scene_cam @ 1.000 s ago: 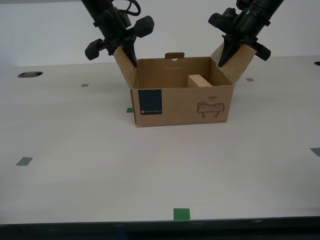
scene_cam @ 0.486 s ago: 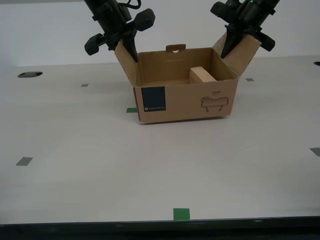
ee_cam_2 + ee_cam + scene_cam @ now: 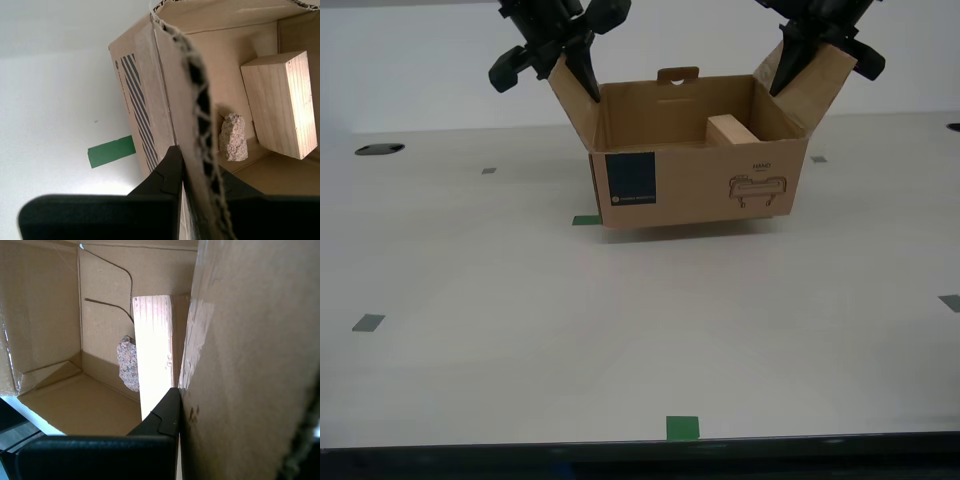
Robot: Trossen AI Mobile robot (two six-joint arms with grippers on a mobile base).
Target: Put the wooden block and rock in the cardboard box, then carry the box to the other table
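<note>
My first gripper (image 3: 788, 72) & second gripper (image 3: 582, 78) each pinch a side flap of the cardboard box (image 3: 698, 185), lifted clear of counter (image 3: 520, 300); wooden block (image 3: 152, 350), rock (image 3: 233, 137) inside.

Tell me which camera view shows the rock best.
The second wrist view: the rock lies unhidden beside the wooden block. The first wrist view shows it partly behind the block; the exterior view does not show it.

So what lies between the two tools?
The box spans it: my second tool and my first tool each clamp a side flap, with the block visible inside, in the exterior view.
</note>
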